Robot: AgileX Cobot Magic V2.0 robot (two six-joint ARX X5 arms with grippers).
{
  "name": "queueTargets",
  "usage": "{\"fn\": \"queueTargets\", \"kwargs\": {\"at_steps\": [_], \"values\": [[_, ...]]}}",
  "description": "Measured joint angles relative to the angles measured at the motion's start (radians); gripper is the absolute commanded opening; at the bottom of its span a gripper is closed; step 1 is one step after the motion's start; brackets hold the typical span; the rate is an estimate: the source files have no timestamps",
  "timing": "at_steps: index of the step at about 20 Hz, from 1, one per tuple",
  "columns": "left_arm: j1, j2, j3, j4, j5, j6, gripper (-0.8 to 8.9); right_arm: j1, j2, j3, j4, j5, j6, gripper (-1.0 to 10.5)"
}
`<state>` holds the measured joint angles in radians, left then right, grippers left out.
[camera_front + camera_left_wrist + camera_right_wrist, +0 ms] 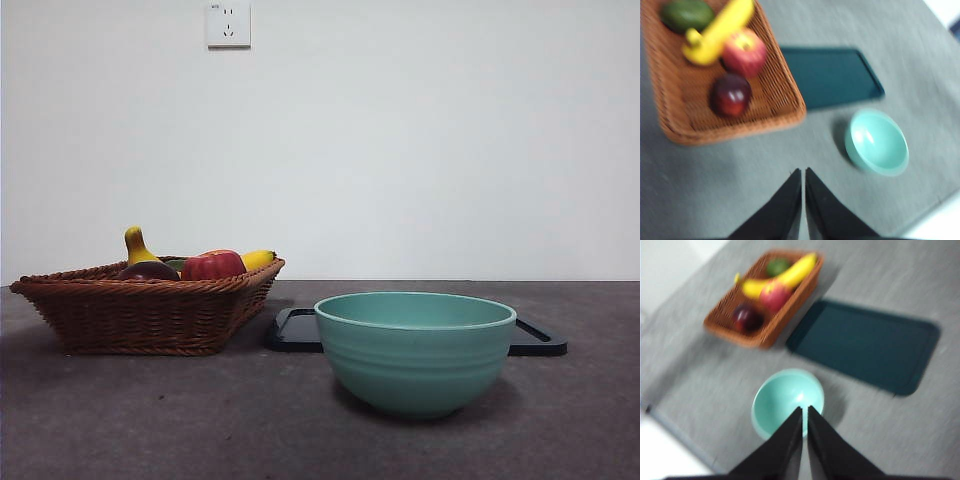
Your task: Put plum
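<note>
The dark maroon plum lies in the wicker basket at the left, beside a red apple, a yellow banana and a green fruit. My left gripper hangs shut high above the grey table, short of the basket, holding nothing. My right gripper is shut too, high over the table, short of the teal bowl. Neither arm shows in the front view.
A flat dark tray lies behind the bowl, to the right of the basket. A wall socket sits high on the white back wall. The table's edge runs near the bowl.
</note>
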<state>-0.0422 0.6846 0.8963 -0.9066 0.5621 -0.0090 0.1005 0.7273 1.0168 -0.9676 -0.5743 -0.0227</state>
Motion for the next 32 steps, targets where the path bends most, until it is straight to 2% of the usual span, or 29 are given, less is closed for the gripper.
{"fn": "queueTargets", "kwargs": {"at_steps": [5, 7, 8, 10, 11, 17, 20, 25, 32], "values": [[-0.022, 0.002, 0.007, -0.064, 0.006, 0.039, 0.13, 0.085, 0.033, 0.003, -0.086, 0.001, -0.054, 0.0], [-0.022, 0.002, 0.008, -0.064, 0.006, 0.044, 0.98, 0.092, 0.032, 0.003, -0.087, 0.001, -0.058, 0.2], [-0.022, 0.002, 0.008, -0.064, 0.006, 0.045, 1.8, 0.093, 0.032, 0.003, -0.089, 0.001, -0.058, 1.0], [-0.022, 0.002, 0.008, -0.064, 0.006, 0.044, 3.59, 0.093, 0.032, 0.003, -0.09, 0.001, -0.059, 3.5], [-0.022, 0.002, 0.008, -0.065, 0.006, 0.045, 3.97, 0.093, 0.032, 0.003, -0.091, 0.001, -0.059, 4.0], [-0.022, 0.005, 0.008, -0.056, 0.005, 0.043, 4.06, 0.093, 0.032, 0.003, -0.091, 0.001, -0.058, 4.0], [-0.031, 0.04, 0.012, -0.002, -0.016, 0.024, 4.06, 0.093, 0.032, 0.003, -0.091, 0.001, -0.058, 4.0], [-0.105, 0.19, 0.051, 0.122, -0.15, 0.006, 4.06, 0.093, 0.032, 0.003, -0.09, 0.001, -0.058, 4.0], [-0.218, 0.513, 0.156, 0.262, -0.351, -0.007, 4.05, 0.093, 0.032, 0.003, -0.09, 0.002, -0.058, 4.0]]}}
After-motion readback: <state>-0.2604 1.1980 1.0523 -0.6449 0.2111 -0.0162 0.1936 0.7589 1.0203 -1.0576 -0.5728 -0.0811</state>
